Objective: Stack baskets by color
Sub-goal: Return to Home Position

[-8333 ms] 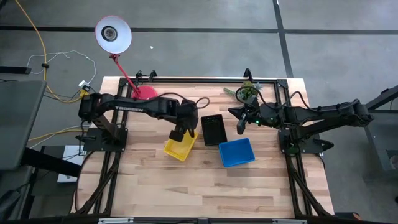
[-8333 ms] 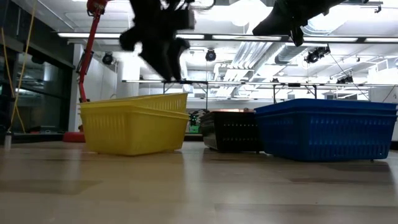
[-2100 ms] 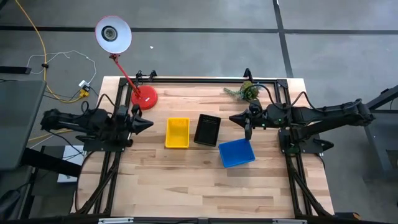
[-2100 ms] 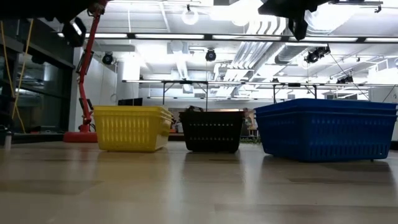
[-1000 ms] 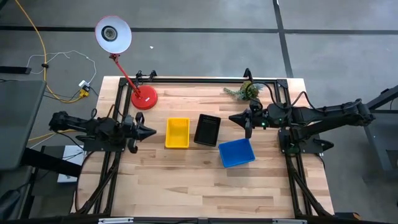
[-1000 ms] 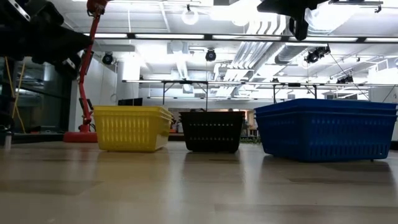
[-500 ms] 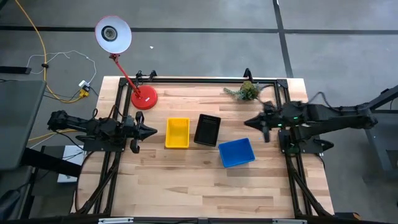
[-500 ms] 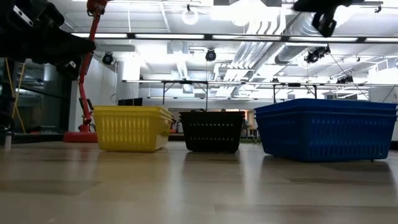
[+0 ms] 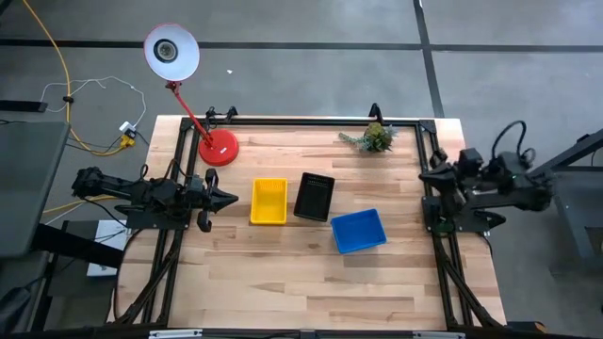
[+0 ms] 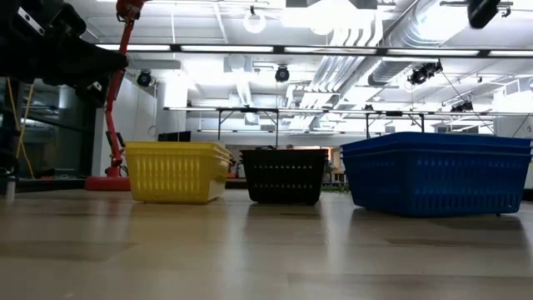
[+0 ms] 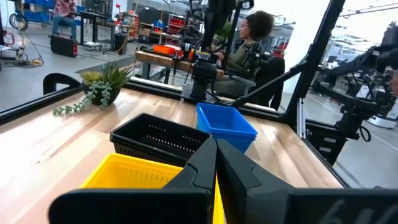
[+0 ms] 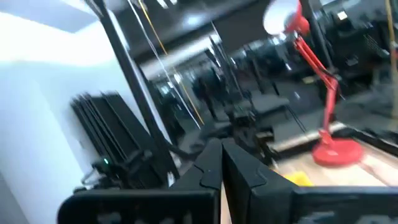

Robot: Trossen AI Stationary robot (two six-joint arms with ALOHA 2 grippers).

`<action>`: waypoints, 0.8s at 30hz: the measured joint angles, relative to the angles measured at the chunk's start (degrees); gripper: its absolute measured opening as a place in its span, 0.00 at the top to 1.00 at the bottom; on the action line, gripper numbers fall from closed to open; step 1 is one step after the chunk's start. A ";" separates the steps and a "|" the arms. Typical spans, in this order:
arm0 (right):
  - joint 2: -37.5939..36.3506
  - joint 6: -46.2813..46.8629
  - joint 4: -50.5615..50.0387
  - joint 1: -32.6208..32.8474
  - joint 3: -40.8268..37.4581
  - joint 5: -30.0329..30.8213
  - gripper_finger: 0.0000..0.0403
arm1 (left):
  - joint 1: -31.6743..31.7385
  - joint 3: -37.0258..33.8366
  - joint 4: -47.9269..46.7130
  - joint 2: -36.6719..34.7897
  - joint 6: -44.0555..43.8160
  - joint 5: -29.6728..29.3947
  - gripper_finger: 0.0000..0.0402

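Observation:
Three baskets stand on their bottoms in a row mid-table: a yellow one (image 9: 268, 201) (image 10: 175, 171), a black one (image 9: 314, 196) (image 10: 283, 175) and a blue one (image 9: 358, 231) (image 10: 437, 183). In the low view the yellow and blue ones each show more than one rim, nested. My left gripper (image 9: 231, 199) (image 11: 216, 155) hangs shut and level at the table's left edge, pointing at the yellow basket and clear of it. My right gripper (image 9: 426, 176) (image 12: 221, 158) is shut above the table's right edge, far from the baskets.
A red lamp stands with its round base (image 9: 218, 148) at the far left of the table, its head (image 9: 171, 52) out beyond the far edge. A small plant (image 9: 372, 138) lies at the far right. Dark frame rails (image 9: 311, 121) border the table. A person (image 11: 249, 37) sits beyond it.
My right gripper has drawn back from above the table near the black and blue baskets toward the table's right edge, tipping up a little, and has stayed shut. The yellow basket has moved and now stands straight beside the black one; the blue basket has not moved.

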 joint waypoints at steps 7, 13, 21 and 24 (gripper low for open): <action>-1.62 -0.09 15.12 0.00 -14.64 -0.09 1.00 | 0.00 0.00 0.00 -0.03 0.01 0.01 1.00; -2.56 -0.44 14.46 0.00 -21.02 0.11 1.00 | -0.02 0.02 0.02 -0.04 0.01 0.00 1.00; -2.44 -4.20 15.70 0.00 -28.01 2.48 1.00 | -0.02 0.02 0.02 -0.02 0.01 0.00 1.00; -2.39 -6.48 15.49 0.00 -29.32 3.27 1.00 | -0.01 0.02 0.02 0.00 0.01 0.00 1.00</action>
